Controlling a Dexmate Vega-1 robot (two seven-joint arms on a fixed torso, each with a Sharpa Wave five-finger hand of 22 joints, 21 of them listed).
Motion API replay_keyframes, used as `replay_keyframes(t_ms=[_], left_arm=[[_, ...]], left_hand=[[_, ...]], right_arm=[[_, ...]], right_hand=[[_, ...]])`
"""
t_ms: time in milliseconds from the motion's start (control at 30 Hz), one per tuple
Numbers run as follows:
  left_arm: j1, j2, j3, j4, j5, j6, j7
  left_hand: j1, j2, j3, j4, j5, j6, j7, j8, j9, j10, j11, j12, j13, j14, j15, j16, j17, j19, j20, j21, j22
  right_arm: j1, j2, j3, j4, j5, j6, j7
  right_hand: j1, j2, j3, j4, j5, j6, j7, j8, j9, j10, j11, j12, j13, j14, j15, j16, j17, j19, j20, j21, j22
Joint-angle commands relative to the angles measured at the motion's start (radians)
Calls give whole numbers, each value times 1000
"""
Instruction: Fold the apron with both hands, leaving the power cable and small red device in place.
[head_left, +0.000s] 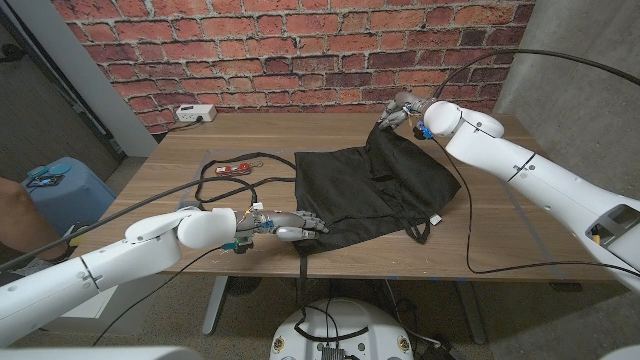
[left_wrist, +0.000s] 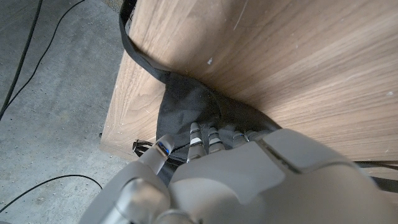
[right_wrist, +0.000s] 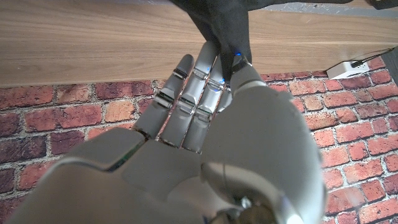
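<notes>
Your worktop (head_left: 480, 240) carries the black apron (head_left: 370, 190) at its middle, partly gathered and not yet squarely folded, so most of the folding is left. Your right robot hand (head_left: 398, 112) pinches the apron's far corner, lifted above the wood. Your left robot hand (head_left: 285, 224) presses on the near left corner; whether it actually grips is hard to tell. The power cable (head_left: 225, 180) and small red device (head_left: 235, 169) lie left of the apron, clear of it.
</notes>
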Motion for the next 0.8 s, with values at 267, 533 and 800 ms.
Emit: replay_keyframes(t_ms=[267, 533, 800], left_arm=[[6, 0, -3, -1, 7, -10, 11], [16, 7, -8, -5, 6, -13, 17], [23, 11, -11, -9, 6, -15, 20]], left_hand=[[15, 0, 6, -5, -5, -1, -6, -3, 5, 0, -6, -2, 0, -39, -8, -5, 1, -88, -4, 4, 4], [18, 0, 7, -8, -4, 1, -9, -2, 5, 1, -7, -2, 0, -39, -9, -5, 0, -87, -6, 4, 4], [20, -1, 8, -10, -4, 1, -9, -3, 5, 0, -7, -2, 0, -38, -9, -5, 0, -87, -6, 4, 4]], right_arm=[[-13, 0, 2, -56, 19, -16, -3], [-14, 3, -5, -79, 20, -17, -5], [-5, 22, -16, -82, 25, -21, -2]], right_hand=[[14, 1, -6, 2, 5, 7, 11, -2, 3, 7, 0, 5, 7, 16, -75, -7, 9, 10, 2, 5, 4], [18, 1, -8, 2, 5, 8, 15, -4, 3, 9, 4, 3, 6, 20, -75, -13, 14, 14, 5, 7, 4], [20, 0, -9, 1, 5, 7, 16, -7, 4, 9, 4, 2, 8, 25, -75, -19, 17, 16, 8, 8, 4]])
